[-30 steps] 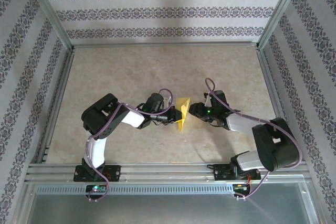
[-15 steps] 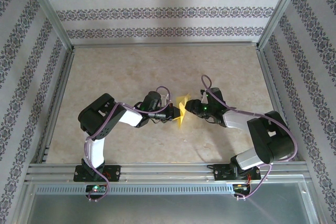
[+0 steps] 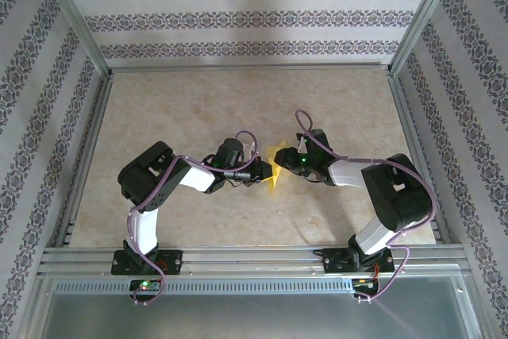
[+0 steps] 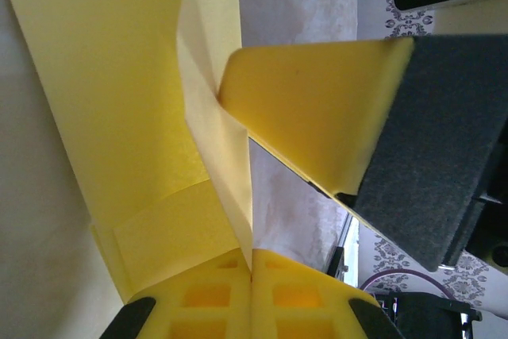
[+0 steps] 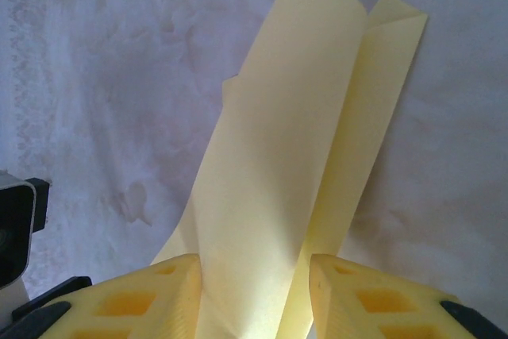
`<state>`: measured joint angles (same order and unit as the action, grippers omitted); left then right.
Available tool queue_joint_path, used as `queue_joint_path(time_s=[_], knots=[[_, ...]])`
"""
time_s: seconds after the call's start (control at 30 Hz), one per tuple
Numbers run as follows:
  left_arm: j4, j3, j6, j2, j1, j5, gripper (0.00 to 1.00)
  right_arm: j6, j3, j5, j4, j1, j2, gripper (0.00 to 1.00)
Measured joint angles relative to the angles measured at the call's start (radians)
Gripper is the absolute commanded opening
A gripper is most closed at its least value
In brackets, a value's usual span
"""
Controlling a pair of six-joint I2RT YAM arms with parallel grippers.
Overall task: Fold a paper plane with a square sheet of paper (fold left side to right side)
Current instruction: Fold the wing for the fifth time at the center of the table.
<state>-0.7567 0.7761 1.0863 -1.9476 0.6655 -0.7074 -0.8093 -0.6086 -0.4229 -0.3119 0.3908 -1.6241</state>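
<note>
The square sheet of paper [image 3: 275, 167] is yellow, creased into a pointed shape, and held off the table between the two arms. My left gripper [image 3: 263, 171] is shut on it. In the left wrist view its pads meet at the paper's edge [image 4: 252, 269], and the folded paper [image 4: 135, 117] rises away from them. My right gripper [image 3: 285, 163] comes in from the right. It [image 5: 254, 279] is open, its two fingers [image 5: 163, 291] standing on either side of a curved flap of the paper [image 5: 286, 156]. One right finger [image 4: 317, 117] shows close above the paper in the left wrist view.
The beige tabletop [image 3: 238, 109] is bounded by metal rails [image 3: 238, 258] at the near edge and patterned walls [image 3: 238, 17] on three sides. Both arms meet near the middle of the table.
The right gripper has moved left up to the paper and now straddles its flap. The paper stands more upright. The left gripper has kept its hold and barely shifted.
</note>
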Motion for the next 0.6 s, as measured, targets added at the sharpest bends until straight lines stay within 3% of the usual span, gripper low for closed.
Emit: queue_joint_path(time_s=[0.37,0.6], knots=[[-0.039,-0.003,0.026,-0.012,0.000,0.000,0.04,0.000,-0.018,0.016,-0.018,0.006,-0.043,0.40],[-0.045,-0.014,0.030,-0.019,-0.006,0.000,0.19,0.000,-0.027,0.019,-0.003,0.006,-0.051,0.40]])
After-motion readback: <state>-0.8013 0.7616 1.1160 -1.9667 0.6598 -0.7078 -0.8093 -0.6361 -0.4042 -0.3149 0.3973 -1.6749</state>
